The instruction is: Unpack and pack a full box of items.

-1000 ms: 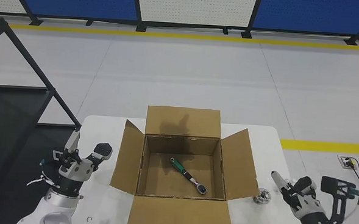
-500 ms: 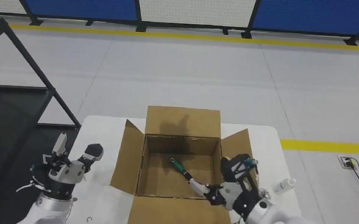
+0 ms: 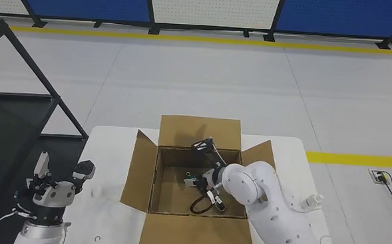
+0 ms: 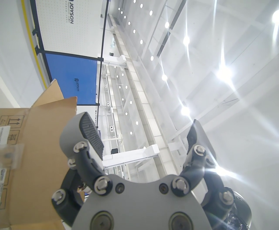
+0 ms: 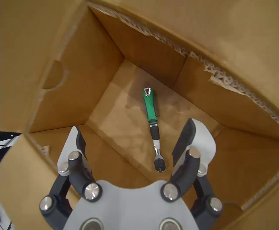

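Looked like box (image 5: 65, 43) was almost unpacked: only ratchet wrench (image 5: 152, 122) lay inside, just ahead of right gripper (image 5: 134, 128), jaws apart, empty. Left gripper (image 4: 139, 119) also spread. Repacking pending.

You're looking at white table (image 3: 110, 174) with rounded far corners. Open cardboard box (image 3: 200, 131) stands on it at middle, four flaps folded outward. On robot's right side you see small clear bottle (image 3: 310, 202) lying on tabletop, apart from box's right flap. On robot's left, toward near edge, you see tiny dark ring (image 3: 97, 239) on bare surface, well apart from box
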Motion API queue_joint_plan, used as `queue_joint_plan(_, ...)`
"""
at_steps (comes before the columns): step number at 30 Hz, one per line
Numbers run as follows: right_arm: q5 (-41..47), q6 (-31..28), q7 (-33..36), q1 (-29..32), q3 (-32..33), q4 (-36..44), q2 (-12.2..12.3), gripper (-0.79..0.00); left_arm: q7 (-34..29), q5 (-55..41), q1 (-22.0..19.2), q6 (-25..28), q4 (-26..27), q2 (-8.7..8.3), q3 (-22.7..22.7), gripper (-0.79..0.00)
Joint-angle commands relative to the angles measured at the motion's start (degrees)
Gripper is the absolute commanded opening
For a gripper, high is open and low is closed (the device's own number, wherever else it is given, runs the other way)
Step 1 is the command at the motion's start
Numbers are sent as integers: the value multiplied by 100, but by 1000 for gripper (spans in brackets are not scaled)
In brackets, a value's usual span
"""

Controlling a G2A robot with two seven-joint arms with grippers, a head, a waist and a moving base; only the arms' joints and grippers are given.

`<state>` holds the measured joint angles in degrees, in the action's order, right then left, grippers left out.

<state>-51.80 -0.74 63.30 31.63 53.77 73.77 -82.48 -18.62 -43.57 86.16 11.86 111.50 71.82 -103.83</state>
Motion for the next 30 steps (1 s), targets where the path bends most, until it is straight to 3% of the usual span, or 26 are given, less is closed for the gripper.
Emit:
queue_joint_plan(1, 2, 4, -8, -184, -212, -551, -71, 0, -5, -20, 19, 1, 6, 0, -44, 0)
queue_joint_plan(14, -351, 178, -89, -662, -1000, -1844, -402, 0, -64, 39, -76, -148, -36, -2, -19, 0)
queue_joint_plan(15, -361, 164, -95, -675, -1036, -1884, -422, -34, -64, 41, -84, -153, -46, -2, -16, 0)
queue_joint_plan(17, -375, 141, -101, -704, -1084, -1962, -455, -175, -62, 43, -97, -164, -56, -1, -13, 0)
queue_joint_plan(21, -473, 100, -63, -743, -1178, -2043, -506, -280, -69, 38, -114, -191, -84, -1, -18, 0)
queue_joint_plan(24, -575, 121, -8, -767, -1243, -2075, -541, -289, -63, 43, -130, -194, -95, 0, -8, 0)
queue_joint_plan(28, -648, 123, 46, -803, -1293, -2135, -586, -394, -55, 55, -158, -203, -105, 2, 5, 0)
queue_joint_plan(30, -659, 126, 50, -820, -1301, -2177, -608, -409, -54, 58, -166, -205, -110, 2, 8, 0)
